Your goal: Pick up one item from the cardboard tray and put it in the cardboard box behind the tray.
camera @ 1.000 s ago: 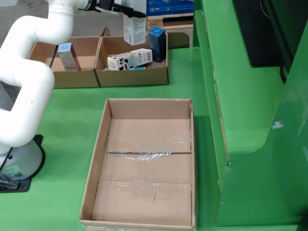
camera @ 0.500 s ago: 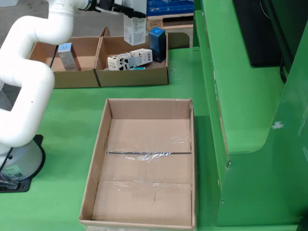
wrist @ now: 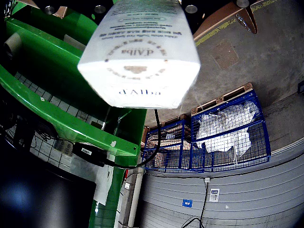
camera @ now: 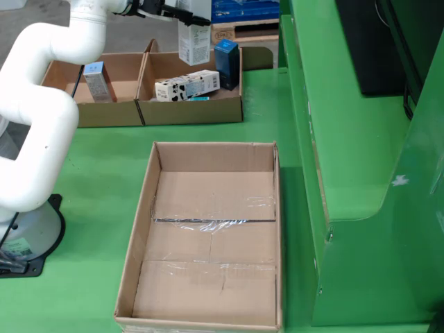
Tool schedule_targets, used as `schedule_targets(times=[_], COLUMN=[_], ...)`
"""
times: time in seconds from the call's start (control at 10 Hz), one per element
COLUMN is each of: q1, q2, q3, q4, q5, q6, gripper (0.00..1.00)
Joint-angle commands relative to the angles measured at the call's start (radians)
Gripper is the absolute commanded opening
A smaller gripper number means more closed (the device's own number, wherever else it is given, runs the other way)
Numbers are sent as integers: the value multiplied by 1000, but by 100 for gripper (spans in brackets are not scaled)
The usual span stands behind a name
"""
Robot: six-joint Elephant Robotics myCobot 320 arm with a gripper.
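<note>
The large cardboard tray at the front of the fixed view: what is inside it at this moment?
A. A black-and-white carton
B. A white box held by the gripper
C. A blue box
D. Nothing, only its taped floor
D: the large cardboard tray shows only bare cardboard and clear tape, while the white box hangs at the gripper over the far right box, where the blue box and black-and-white carton sit.

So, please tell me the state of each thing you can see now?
Hand: shut on white carton.
White carton: upright, lifted.
Black-and-white patterned carton: lying flat in right tray.
Dark blue box: upright.
Grey box: upright in left tray.
Large cardboard box: open, empty.
</note>
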Motion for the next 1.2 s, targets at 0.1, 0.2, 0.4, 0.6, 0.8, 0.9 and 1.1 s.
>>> schedule_targets(times=[0.1, 0.2, 0.4, 0.6, 0.8, 0.9, 1.1], q1=[-1, -1, -12, -20, -19, -19, -19], q2=[37, 37, 30, 15, 9, 0, -13], q3=[29, 29, 29, 29, 29, 29, 29], q4=[14, 14, 14, 14, 14, 14, 14], q5=[-12, -12, -12, -12, -12, -12, -12], q6=[-4, -4, -3, -1, 1, 1, 1], gripper=[0, 0, 0, 0, 0, 0, 0])
